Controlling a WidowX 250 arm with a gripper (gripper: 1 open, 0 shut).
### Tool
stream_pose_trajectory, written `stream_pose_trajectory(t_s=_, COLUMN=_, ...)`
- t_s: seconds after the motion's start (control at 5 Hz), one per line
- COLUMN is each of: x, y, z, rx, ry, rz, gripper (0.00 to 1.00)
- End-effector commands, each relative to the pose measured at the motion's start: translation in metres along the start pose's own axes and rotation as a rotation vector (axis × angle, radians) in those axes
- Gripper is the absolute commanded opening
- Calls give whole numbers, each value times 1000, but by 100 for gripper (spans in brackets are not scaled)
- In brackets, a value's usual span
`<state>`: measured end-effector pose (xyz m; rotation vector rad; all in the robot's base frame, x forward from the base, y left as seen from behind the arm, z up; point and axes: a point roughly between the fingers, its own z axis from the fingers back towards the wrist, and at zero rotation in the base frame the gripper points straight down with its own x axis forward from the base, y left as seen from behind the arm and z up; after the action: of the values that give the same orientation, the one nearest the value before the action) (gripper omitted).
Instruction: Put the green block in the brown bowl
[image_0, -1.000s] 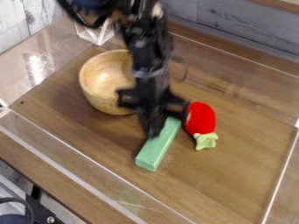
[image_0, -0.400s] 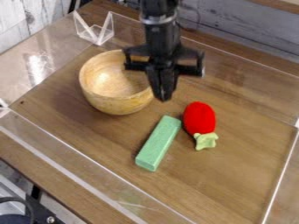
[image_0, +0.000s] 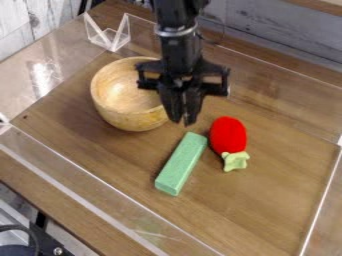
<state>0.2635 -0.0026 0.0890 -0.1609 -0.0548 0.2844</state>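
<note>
Tool (image_0: 183, 112) hangs pointing down over the wooden surface (image_0: 281, 170), just right of the brown bowl (image_0: 130, 94), w/ nothing in it; fingers look slightly apart, but can't tell for sure. Green block (image_0: 181, 164) lies flat on the surface, diagonal, below the tool & apart from it, outside the bowl. Red strawberry toy (image_0: 230, 138) sits just right of the block. Clear plastic stand (image_0: 107, 33) at back left.
</note>
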Motion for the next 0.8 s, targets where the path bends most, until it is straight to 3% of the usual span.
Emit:
stream_pose_trajectory(t_s=0.0, x=1, y=-1, z=9, rx=-13, ry=-50, rz=-23, gripper=0)
stream_pose_trajectory(t_s=0.2, x=-2, y=0, z=6, rx=-14, ry=-51, rz=-33, gripper=0)
stream_pose_trajectory(t_s=0.6, x=-6, y=19, z=16, rx=-13, ry=-57, rz=-15, gripper=0)
